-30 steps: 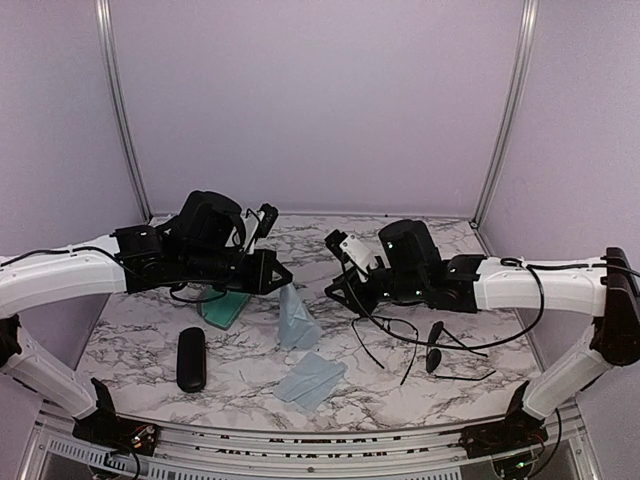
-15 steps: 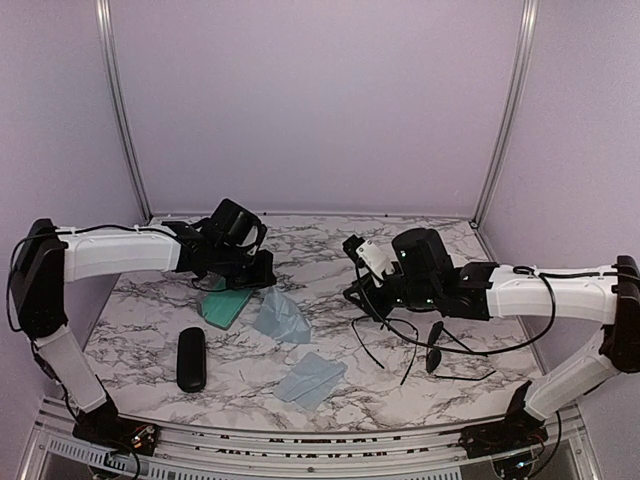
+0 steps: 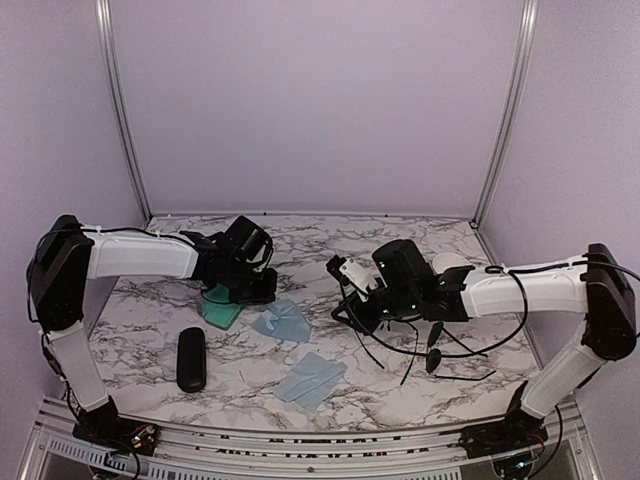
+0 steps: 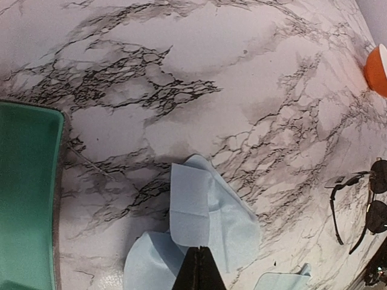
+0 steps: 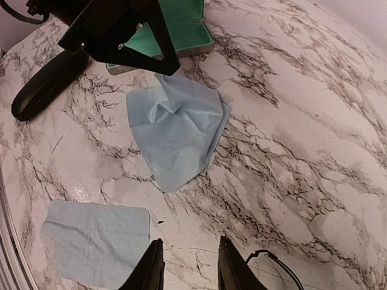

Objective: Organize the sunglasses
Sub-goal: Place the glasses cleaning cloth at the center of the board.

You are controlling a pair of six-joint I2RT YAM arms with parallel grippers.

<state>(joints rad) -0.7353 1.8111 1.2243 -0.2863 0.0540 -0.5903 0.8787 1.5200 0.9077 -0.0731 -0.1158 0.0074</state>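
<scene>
Two pairs of thin black wire sunglasses lie on the marble at the right: one pair (image 3: 400, 335) by my right gripper, the other (image 3: 435, 347) farther right. In the left wrist view one pair (image 4: 370, 202) shows its two dark lenses. My right gripper (image 3: 343, 314) (image 5: 187, 266) hovers low with its jaws apart and nothing between them; a wire loop of the sunglasses (image 5: 272, 258) lies just right of its fingers. My left gripper (image 3: 268, 296) (image 4: 199, 251) is shut on the edge of a blue cloth (image 3: 282, 322) (image 5: 178, 124) that lies crumpled on the table.
An open green-lined case (image 3: 220, 308) (image 4: 27, 199) sits under the left arm. A glossy black oval case (image 3: 191, 358) lies at the front left. A second blue cloth (image 3: 310, 378) (image 5: 97, 241) lies flat near the front. An orange object (image 4: 378, 69) stands at the far right.
The left gripper has come down and drawn back, so the blue cloth that hung from it now rests on the table. The right gripper has shifted slightly lower over the marble.
</scene>
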